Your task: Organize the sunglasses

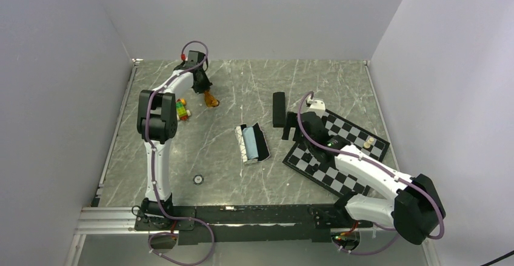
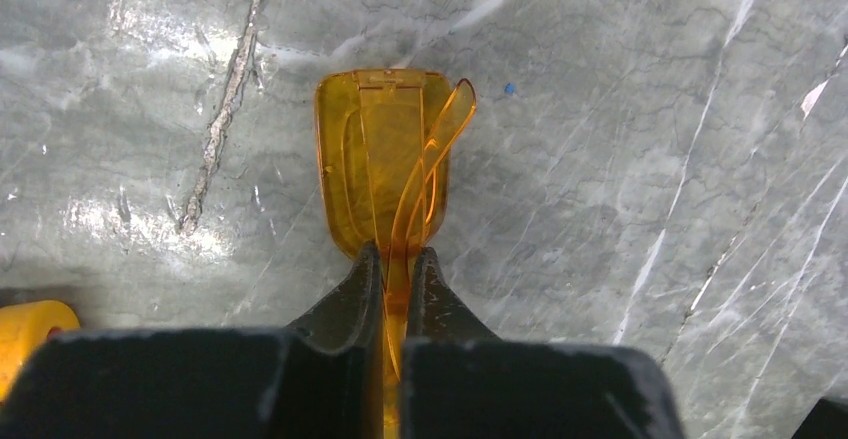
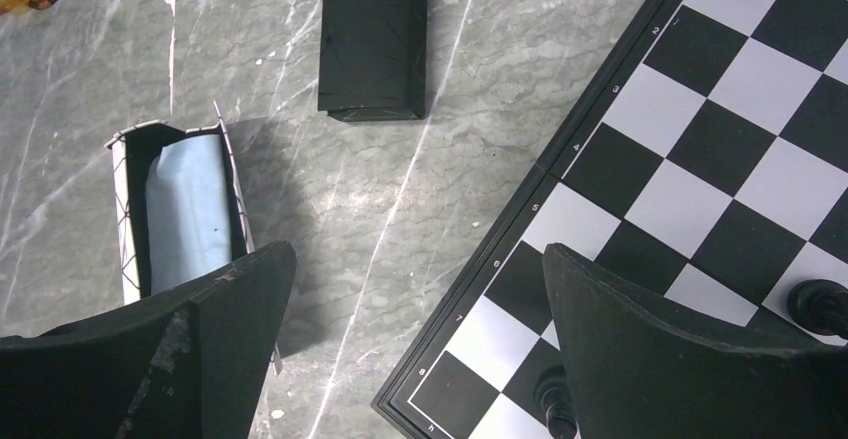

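- From above, I am seeing the left gripper (image 1: 204, 91) reaching to the far left of the marble table (image 1: 242, 175), at the orange sunglasses (image 1: 211, 100).
- On the left wrist, its fingers are squeezing almost together on the orange frame.
- On the right wrist, the right gripper (image 3: 410, 289) is gaping wide, holding nothing, between the open white case (image 3: 185, 209) and the chessboard (image 3: 700, 159).

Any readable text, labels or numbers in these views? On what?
Chessboard border: small white coordinate marks along the edge, too small and tilted to read reliably.
Orange sunglasses, white case, black case: no text visible.
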{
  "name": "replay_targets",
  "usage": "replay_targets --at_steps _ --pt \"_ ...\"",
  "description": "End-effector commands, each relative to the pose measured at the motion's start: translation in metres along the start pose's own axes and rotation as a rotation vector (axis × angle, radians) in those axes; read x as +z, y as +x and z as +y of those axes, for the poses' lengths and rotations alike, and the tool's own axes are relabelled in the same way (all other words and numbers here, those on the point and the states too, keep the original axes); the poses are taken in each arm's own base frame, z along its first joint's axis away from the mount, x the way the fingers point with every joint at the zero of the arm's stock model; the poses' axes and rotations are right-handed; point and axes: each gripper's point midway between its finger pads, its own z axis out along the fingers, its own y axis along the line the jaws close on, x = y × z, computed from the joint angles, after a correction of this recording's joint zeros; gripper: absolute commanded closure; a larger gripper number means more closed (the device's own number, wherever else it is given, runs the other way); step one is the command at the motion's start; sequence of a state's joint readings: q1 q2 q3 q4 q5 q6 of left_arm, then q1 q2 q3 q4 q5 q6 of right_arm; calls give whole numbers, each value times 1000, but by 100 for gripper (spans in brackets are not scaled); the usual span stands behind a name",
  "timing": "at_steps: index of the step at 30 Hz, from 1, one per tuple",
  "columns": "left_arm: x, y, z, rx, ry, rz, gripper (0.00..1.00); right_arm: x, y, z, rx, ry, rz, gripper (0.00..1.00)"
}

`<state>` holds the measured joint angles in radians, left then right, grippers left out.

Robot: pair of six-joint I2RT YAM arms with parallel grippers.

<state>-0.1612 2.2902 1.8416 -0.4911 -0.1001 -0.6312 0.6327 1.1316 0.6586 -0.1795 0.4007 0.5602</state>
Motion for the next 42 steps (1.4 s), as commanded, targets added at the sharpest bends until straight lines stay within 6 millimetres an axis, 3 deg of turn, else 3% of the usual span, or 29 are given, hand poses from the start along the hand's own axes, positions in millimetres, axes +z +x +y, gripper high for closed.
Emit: replay_targets --at_steps 1,5,8,12,14,20,25,29,34,42 --pt "-17 -14 -10 8 35 -20 100 -1 -9 1 -5 -4 -18 0" --pt "-51 -23 -23 45 125 -53 100 -7 -14 4 -7 -36 -35 0" --pt "-92 -23 -47 146 321 -86 100 -14 -21 13 -20 -102 -66 0" --pt "-168 4 -89 420 737 -94 100 -33 -39 32 -94 -252 -157 0" --pt "-200 25 -97 537 879 -75 100 -46 -49 42 -134 -342 -227 1" --pt "-247 81 -88 807 980 -109 100 -87 -75 58 -124 -492 -357 1" --pt "-304 124 -96 968 1166 -191 100 -109 -81 70 -177 -594 -386 4" --pt "-356 157 -99 1073 1371 -220 100 -140 -68 99 -423 -839 -443 7" --pt "-406 188 -83 1163 1593 -227 100 -166 -49 116 -624 -1042 -468 11" --pt "-447 231 -44 1341 1878 -259 100 -206 -32 127 -814 -1272 -420 24"
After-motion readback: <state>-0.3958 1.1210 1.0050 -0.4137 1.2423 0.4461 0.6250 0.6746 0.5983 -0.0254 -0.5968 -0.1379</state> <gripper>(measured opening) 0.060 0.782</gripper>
